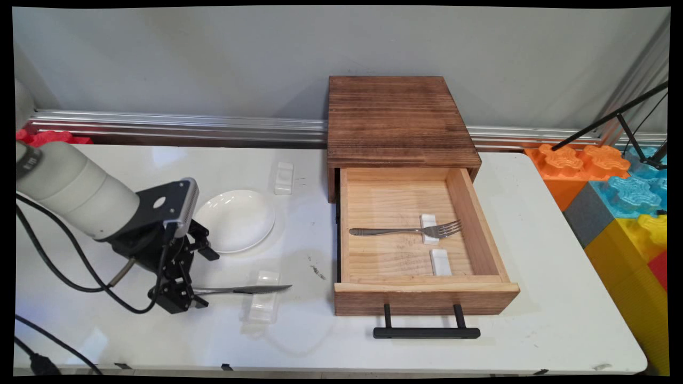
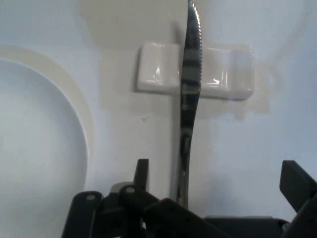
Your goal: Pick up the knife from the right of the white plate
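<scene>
A silver knife (image 1: pixel 243 289) (image 2: pixel 190 74) lies at the table's front left, its blade across a white rest (image 1: pixel 265 298) (image 2: pixel 158 69) and its tip pointing right toward the drawer. My gripper (image 1: pixel 181 292) (image 2: pixel 218 186) is low over the handle end and open. In the hand view the handle runs between the two fingers, nearer the left finger (image 2: pixel 141 173), with a gap on both sides. A white plate (image 1: pixel 235 220) (image 2: pixel 39 148) sits just behind the gripper.
A wooden box (image 1: pixel 397 120) stands at the back with its drawer (image 1: pixel 427 296) pulled open. Inside, a fork (image 1: pixel 411 231) lies on a white rest (image 1: pixel 428 229), with a second rest (image 1: pixel 440 262) beside it. Another rest (image 1: pixel 284 177) lies behind the plate. Coloured blocks (image 1: pixel 619 186) stand at the right.
</scene>
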